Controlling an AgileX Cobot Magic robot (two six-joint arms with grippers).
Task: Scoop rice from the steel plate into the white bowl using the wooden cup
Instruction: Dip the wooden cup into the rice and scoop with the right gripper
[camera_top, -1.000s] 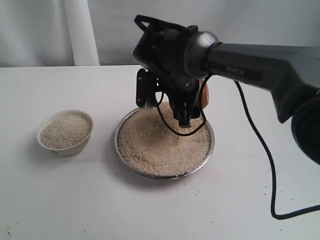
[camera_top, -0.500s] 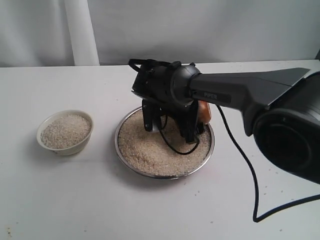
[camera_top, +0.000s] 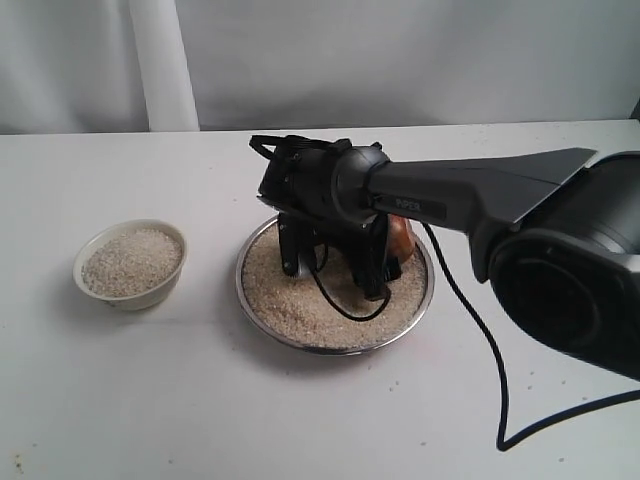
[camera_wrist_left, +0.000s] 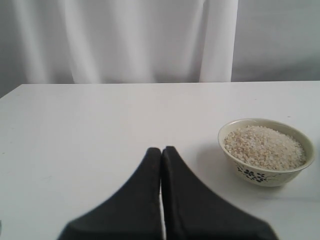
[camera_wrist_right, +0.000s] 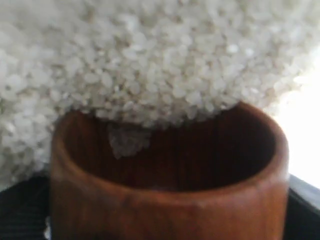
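Note:
The steel plate (camera_top: 244, 302) sits mid-table, covered with rice (camera_top: 290, 300). My right gripper (camera_top: 388, 252) is down in the plate, shut on the wooden cup (camera_top: 402, 235), whose brown side shows behind the black fingers. In the right wrist view the wooden cup (camera_wrist_right: 170, 210) lies tilted with its mouth pressed into the rice (camera_wrist_right: 150, 65), and a few grains sit inside. The white bowl (camera_top: 150, 294), left of the plate, is heaped with rice (camera_top: 130, 260). My left gripper (camera_wrist_left: 161, 150) is shut and empty above bare table, with the white bowl (camera_wrist_left: 260, 174) off to one side.
The right arm's black cable (camera_top: 470, 330) trails over the table right of the plate. A white curtain (camera_top: 160, 60) hangs behind the table's far edge. A few stray grains (camera_top: 18, 462) lie near the front left corner.
My right gripper has come down from above the plate and shifted slightly left, pushing the cup into the rice. The plate has slid a little to the right. The bowl stayed put.

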